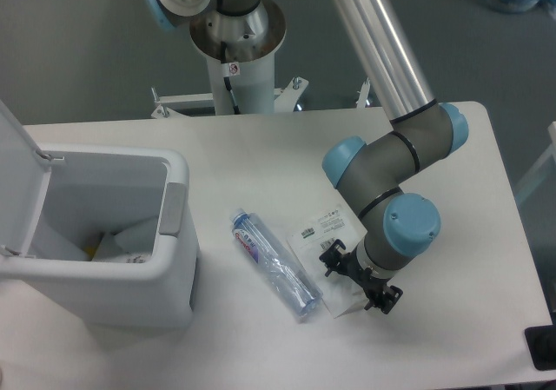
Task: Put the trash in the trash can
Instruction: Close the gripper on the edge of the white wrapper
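The trash lies on the white table to the right of the trash can. One piece is a clear crushed bottle [274, 266] with a blue cap, lying diagonally. The other is a flat white-and-clear packet [325, 230] with a barcode, just right of the bottle. My gripper [358, 279] points straight down over the packet's lower right part and looks open, with its black jaws spread along the diagonal. The wrist hides the fingertips and any contact with the packet. The trash can [175, 225] is a white bin at the left with its lid [12, 177] raised and some items inside.
The robot's pedestal [236, 47] stands behind the table's far edge. My arm's elbow and forearm [387, 151] hang over the right half of the table. The front table edge runs close below the gripper. A dark object [543, 348] sits at the right corner.
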Action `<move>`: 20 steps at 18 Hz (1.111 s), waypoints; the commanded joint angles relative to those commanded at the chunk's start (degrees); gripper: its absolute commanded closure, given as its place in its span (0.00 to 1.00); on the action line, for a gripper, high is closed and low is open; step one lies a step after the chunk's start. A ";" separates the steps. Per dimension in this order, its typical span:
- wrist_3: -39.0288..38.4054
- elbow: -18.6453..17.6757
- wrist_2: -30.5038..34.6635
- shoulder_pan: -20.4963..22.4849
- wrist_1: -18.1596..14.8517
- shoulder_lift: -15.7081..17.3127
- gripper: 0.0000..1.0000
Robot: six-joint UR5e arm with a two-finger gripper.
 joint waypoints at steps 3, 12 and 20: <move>-0.09 -0.09 0.09 0.00 0.00 -0.09 0.01; 0.00 -0.44 0.00 -0.09 0.00 0.17 0.07; 0.09 -0.70 0.00 0.00 -0.09 0.53 0.54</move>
